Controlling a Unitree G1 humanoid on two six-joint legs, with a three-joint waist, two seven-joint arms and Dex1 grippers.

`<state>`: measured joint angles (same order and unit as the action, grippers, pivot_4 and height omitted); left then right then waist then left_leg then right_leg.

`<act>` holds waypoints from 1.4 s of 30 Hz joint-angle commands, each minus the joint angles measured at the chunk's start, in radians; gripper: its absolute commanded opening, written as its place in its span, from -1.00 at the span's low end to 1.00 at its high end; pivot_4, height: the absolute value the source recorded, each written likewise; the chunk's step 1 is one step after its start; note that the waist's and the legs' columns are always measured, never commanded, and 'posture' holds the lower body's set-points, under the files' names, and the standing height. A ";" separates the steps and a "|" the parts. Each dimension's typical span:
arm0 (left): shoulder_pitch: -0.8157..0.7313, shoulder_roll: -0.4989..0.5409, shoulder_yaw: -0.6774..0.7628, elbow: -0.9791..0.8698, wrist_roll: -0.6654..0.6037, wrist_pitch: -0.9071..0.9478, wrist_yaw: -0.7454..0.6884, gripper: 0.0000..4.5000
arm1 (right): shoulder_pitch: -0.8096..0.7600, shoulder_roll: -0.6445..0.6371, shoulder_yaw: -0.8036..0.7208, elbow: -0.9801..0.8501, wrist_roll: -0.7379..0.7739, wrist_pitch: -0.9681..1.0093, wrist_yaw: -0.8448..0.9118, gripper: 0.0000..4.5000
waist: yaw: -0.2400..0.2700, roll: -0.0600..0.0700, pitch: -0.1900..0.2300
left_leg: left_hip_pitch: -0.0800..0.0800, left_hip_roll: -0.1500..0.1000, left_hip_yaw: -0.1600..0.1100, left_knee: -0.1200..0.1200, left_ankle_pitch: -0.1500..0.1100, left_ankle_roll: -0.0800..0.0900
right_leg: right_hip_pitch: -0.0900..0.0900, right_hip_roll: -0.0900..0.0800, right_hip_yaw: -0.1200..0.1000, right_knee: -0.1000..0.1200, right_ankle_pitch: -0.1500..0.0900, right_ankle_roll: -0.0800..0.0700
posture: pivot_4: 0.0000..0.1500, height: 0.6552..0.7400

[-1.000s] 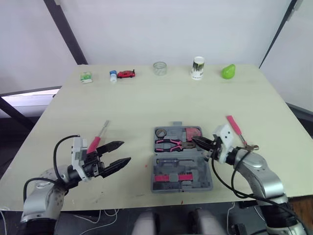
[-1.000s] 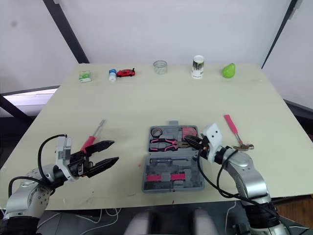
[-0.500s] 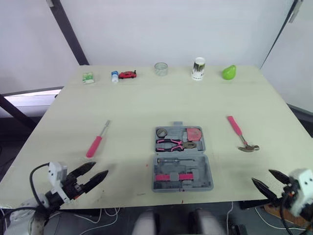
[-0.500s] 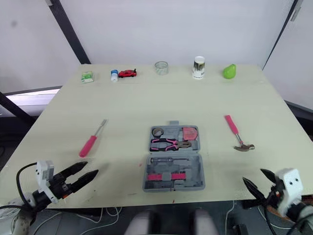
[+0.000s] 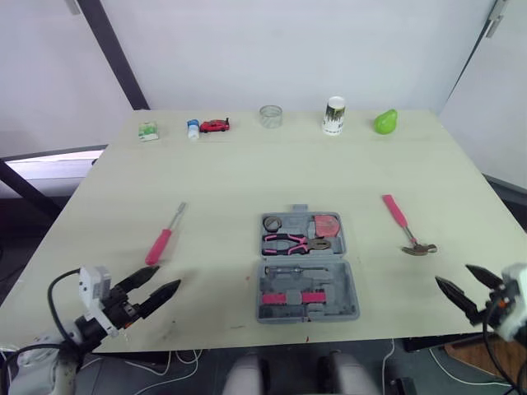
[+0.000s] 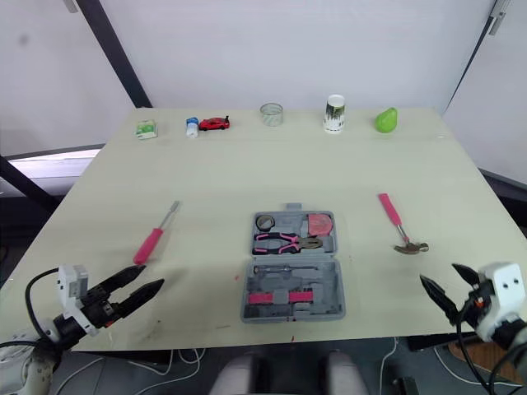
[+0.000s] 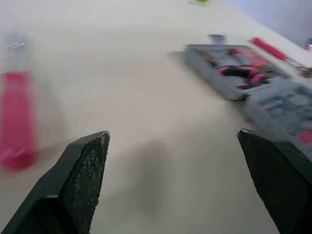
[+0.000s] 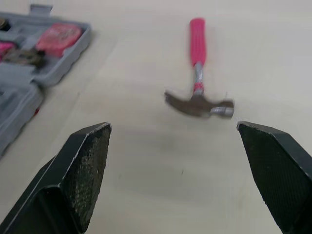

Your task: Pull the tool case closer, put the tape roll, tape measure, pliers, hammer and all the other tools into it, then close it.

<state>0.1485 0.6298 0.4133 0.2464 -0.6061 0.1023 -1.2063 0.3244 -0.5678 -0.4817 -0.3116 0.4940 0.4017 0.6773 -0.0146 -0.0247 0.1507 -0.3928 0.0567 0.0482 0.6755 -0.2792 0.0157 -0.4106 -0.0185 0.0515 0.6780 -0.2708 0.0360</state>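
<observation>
1. In the head views, an open grey plastic tool case (image 5: 349, 278) lies on the pale table (image 5: 247, 164). A small dark tape roll (image 5: 272, 222), a pink tape measure (image 5: 327, 225) and pink-handled pliers (image 5: 288, 243) are held in its far half. A pink-handled hammer (image 5: 403, 222) is left to the right of the case and a pink-handled screwdriver (image 5: 163, 239) to its left. A second ago the right gripper (image 5: 453, 276) was at the pliers and the left gripper (image 5: 169, 280) hung left of the case. Both have since been drawn back, well apart from it.
2. In the left wrist view, the black fingers (image 7: 83, 170) are spread wide and nothing is gripped. The screwdriver and the case are seen ahead.
3. In the right wrist view, the fingers (image 8: 83, 165) are likewise wide apart and empty. The hammer is seen ahead, right of the case.
4. The pliers step is judged finished; the hammer and screwdriver remain to be stowed before the case is closed.
</observation>
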 commanded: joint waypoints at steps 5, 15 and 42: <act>-0.063 0.003 -0.110 -0.230 -0.051 0.073 -0.070 1.00 | -0.313 -0.110 0.128 0.083 -0.088 0.282 -0.185 0.93 | 0.000 0.001 0.000 | 0.000 -0.001 0.000 0.001 0.000 0.000 | 0.000 0.000 0.001 0.001 0.000 0.000 | 1.00 1.00; -0.194 0.019 -0.247 -0.435 -0.097 0.208 -0.080 1.00 | -0.647 -0.107 0.284 0.450 -0.161 0.400 -0.195 0.93 | 0.001 0.002 0.001 | -0.005 -0.001 0.000 0.000 0.000 0.000 | -0.002 0.001 -0.002 0.000 0.000 0.000 | 1.00 1.00; -0.239 0.014 -0.283 -0.534 -0.131 0.285 -0.052 1.00 | -0.706 0.039 0.342 0.668 -0.280 0.218 -0.195 -0.98 | 0.000 0.001 0.000 | -0.003 -0.001 0.000 0.000 0.000 0.000 | -0.001 0.001 -0.003 0.000 0.001 0.001 | 1.00 1.00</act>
<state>-0.0947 0.6412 0.1173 -0.2547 -0.7120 0.3875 -1.2599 -0.4250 -0.5364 -0.1230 0.4128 0.1918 0.5717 0.4892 -0.0151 -0.0233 0.1512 -0.3967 0.0559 0.0478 0.6758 -0.2791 0.0157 -0.4113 -0.0172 0.0481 0.6781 -0.2702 0.0366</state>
